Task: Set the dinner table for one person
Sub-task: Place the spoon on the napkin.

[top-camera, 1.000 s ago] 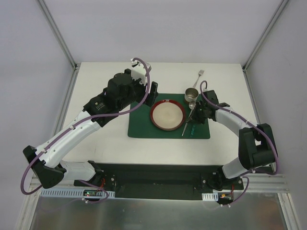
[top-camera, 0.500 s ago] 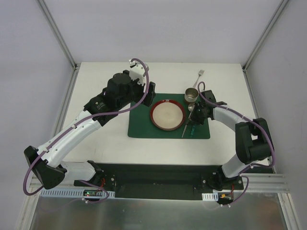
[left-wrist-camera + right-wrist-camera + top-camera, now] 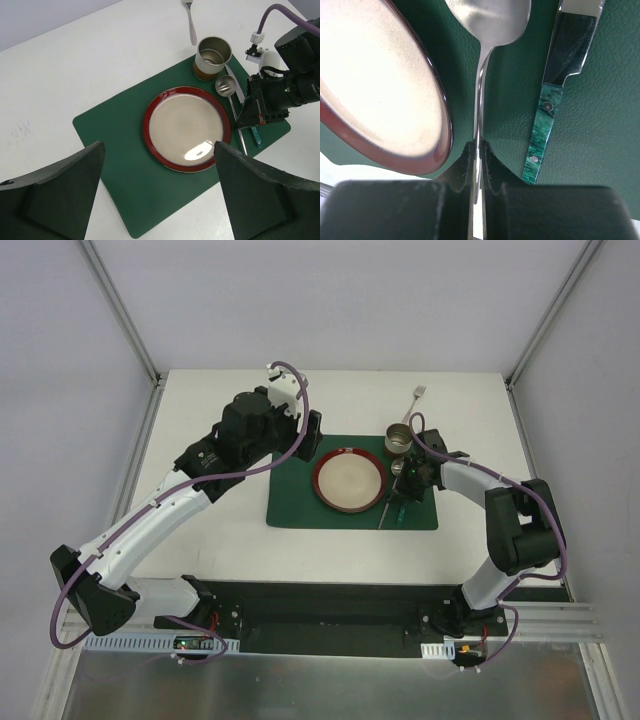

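Right pincer (image 3: 477, 150): closed on the handle of the spoon (image 3: 480, 85), just right of the red-rimmed plate (image 3: 375, 85). Knife (image 3: 552, 95), with green handle, is laid further right of the plate, alongside the spoon. Metal cup (image 3: 213, 57) is seen at the plate's far right, and a fork (image 3: 191, 25) beyond it, off the placemat. Plate is centred on the green placemat (image 3: 115, 150), which is spread on the dinner table (image 3: 75, 65). Left pincer (image 3: 315, 435), jaws fully parted and empty, is held above the plate's far-left side.
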Motion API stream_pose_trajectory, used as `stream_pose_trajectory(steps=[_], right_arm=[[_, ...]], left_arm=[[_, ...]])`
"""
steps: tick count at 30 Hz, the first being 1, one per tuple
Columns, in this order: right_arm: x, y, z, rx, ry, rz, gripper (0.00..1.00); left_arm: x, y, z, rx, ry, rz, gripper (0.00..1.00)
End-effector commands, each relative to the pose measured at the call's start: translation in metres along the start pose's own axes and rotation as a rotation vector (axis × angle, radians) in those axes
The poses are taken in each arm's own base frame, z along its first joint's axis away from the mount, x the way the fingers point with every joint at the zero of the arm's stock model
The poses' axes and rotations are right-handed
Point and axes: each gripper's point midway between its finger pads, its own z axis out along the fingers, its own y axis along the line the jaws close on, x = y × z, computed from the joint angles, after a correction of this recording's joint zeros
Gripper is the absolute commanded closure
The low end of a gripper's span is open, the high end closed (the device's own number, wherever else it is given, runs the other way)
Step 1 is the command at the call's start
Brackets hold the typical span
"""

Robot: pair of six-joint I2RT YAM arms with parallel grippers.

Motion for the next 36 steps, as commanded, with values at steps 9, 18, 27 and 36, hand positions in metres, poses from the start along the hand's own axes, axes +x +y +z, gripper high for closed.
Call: stream_pose_trajectory(steps=[9, 18, 27, 36], right_arm=[[-0.0115, 0.0142, -0.0007, -0.036, -0.030, -0.011, 0.99], [-0.0111, 0.0111, -0.0005, -0.027, -0.035, -0.009, 0.99], [-0.0096, 0.0087, 0.0020, -0.021, -0.032, -0.004, 0.97], [-0.0097, 0.0069, 0.0013, -0.016, -0.040, -0.005, 0.92]], left_arm=[[-0.0137, 0.0017, -0.0096, 0.013, -0.067, -0.028, 0.11], [-0.0145, 0.0028, -0.0097, 0.014, -0.073, -0.027, 0.11], [-0.0136, 0.0031, -0.0098, 0.014, -0.072, -0.029, 0.11], [-0.0143, 0.0039, -0.0099, 0.011, -0.074, -0.029, 0.11]])
